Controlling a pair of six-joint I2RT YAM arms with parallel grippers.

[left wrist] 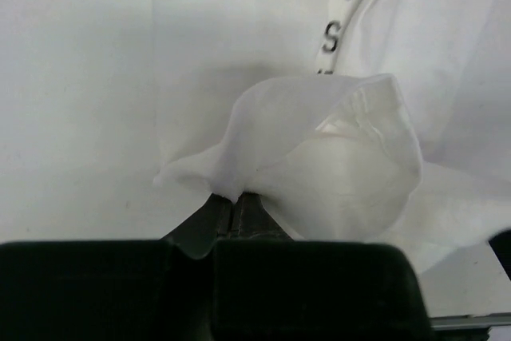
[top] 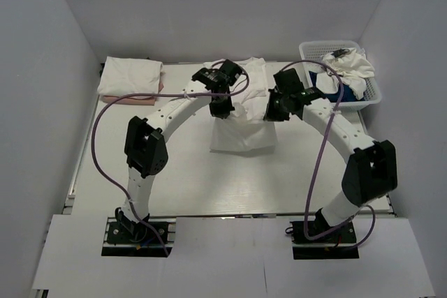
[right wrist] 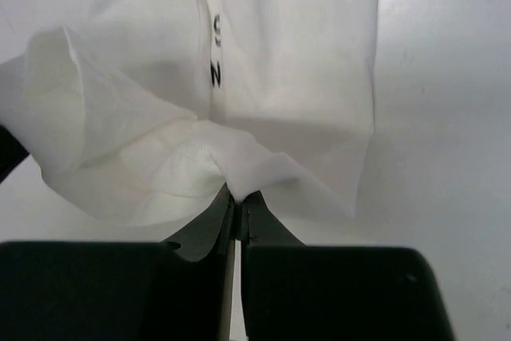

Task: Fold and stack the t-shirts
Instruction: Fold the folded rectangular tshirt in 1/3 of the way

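Table (top: 174, 179) under t-shirt (top: 241, 137), folded stack (top: 130, 77), basket (top: 327, 44)

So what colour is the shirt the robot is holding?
White, with dark letters; the t-shirt shows best in the right wrist view.

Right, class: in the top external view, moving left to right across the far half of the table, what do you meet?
In order: folded stack of t-shirts → left gripper → white t-shirt, pinched by both grippers → right gripper → basket holding unfolded clothes.
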